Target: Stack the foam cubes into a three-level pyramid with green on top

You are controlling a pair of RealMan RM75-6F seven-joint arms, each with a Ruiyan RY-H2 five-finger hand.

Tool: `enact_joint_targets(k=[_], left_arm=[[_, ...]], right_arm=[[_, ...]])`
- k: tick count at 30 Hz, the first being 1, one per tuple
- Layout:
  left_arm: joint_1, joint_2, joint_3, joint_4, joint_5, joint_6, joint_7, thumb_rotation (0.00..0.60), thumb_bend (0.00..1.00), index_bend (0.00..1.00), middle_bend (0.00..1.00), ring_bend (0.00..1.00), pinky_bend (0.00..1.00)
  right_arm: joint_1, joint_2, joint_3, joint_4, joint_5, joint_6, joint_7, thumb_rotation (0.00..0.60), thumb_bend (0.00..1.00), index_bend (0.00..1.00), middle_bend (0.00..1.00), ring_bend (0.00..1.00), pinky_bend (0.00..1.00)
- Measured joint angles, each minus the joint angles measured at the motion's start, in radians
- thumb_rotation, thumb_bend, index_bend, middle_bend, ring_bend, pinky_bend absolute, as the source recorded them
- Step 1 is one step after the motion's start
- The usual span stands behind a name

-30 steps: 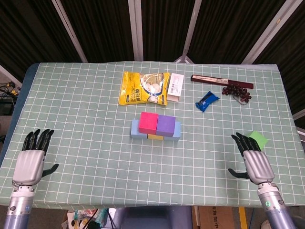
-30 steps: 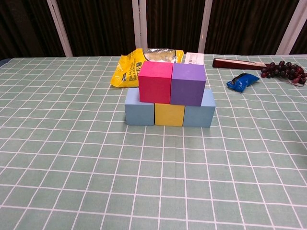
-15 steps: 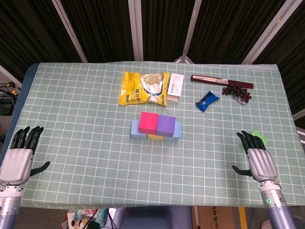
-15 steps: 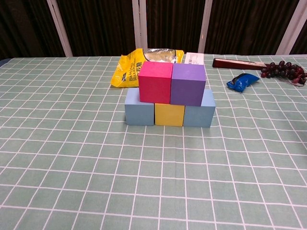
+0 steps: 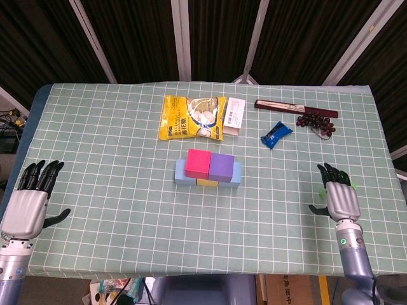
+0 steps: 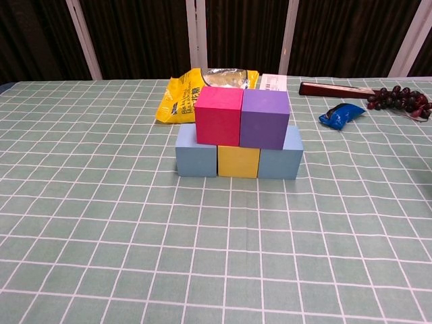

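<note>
Green-checked tablecloth (image 5: 114, 165), full table. Yellow snack bag (image 5: 191, 117), far centre. Two-level stack, centre: base row blue cube (image 6: 196, 154), yellow cube (image 6: 238, 162), blue cube no. 2 (image 6: 281, 158), touching; 2nd level pink cube (image 6: 219, 116) + purple cube (image 6: 264, 119) side by side. Left hand (image 5: 28, 206): near-left edge, fingers spread, holding nothing. Right hand (image 5: 338, 194): near-right edge, fingers apart, nothing grasped. Green cube (image 5: 353, 187): mostly hidden behind right hand, only a sliver shows; contact can't be judged. Est. progress: 2 of 3 levels done; green top pending.
</note>
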Motion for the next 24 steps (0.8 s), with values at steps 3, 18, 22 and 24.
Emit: enact_joint_targets(k=[3,18,22,24], left_arm=[[0.012,0.003,-0.017,0.001,-0.001,-0.014,-0.002,0.600,0.13,0.00,0.06,0.02,0.00],[0.052,-0.002,-0.063,-0.005,0.023,-0.055,0.020,0.600,0.13,0.00,0.06,0.02,0.00],[0.058,-0.003,-0.072,-0.007,0.025,-0.068,0.024,0.600,0.13,0.00,0.06,0.02,0.00],[0.061,-0.004,-0.077,-0.007,0.030,-0.073,0.026,0.600,0.13,0.00,0.06,0.02,0.00]], right_arm=[[0.024,-0.029,0.012,0.054,0.045,-0.015,-0.025,0.600,0.21,0.00,0.00,0.00,0.00],[0.069,-0.047,0.031,0.180,0.180,-0.066,-0.079,0.600,0.21,0.00,0.00,0.00,0.00],[0.070,-0.038,0.026,0.183,0.207,-0.075,-0.091,0.600,0.21,0.00,0.00,0.00,0.00],[0.073,-0.037,0.025,0.189,0.217,-0.077,-0.095,0.600,0.21,0.00,0.00,0.00,0.00]])
